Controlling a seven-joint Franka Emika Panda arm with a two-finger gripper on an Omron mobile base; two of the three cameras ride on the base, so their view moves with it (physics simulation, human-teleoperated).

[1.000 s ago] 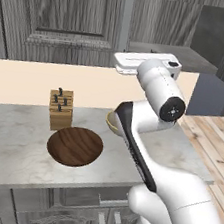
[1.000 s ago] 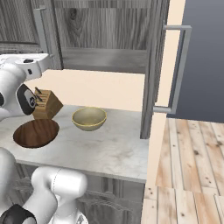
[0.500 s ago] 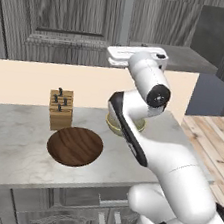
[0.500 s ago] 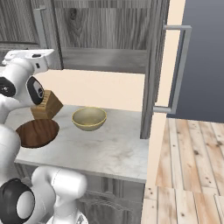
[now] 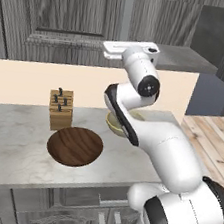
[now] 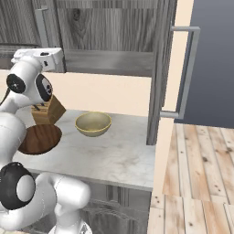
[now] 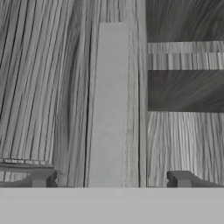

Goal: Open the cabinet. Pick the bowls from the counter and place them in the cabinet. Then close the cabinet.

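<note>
The cabinet's left door (image 5: 68, 7) is shut, and its right door (image 6: 157, 68) stands swung open. My gripper (image 7: 111, 179) is open and faces the left door's vertical grey bar handle (image 7: 109, 105), which lies between the two fingertips. The hand (image 5: 130, 48) hovers in front of that door, above the counter (image 5: 7, 155). On the counter sit the wide dark brown wooden bowl (image 5: 75, 145) and the beige bowl (image 6: 93, 124). My arm partly hides the beige bowl in the left base view. Nothing is held.
A wooden knife block (image 5: 60, 109) stands behind the brown bowl by the wall. The open door's bar handle (image 6: 187, 73) juts out over the counter's right end. A grey shelf (image 6: 109, 61) shows inside the open half. Wooden floor (image 6: 196, 173) lies to the right.
The hand has shifted a little left and up along the cabinet front toward the left door's handle, and the arm has reached forward. The bowls have not moved.
</note>
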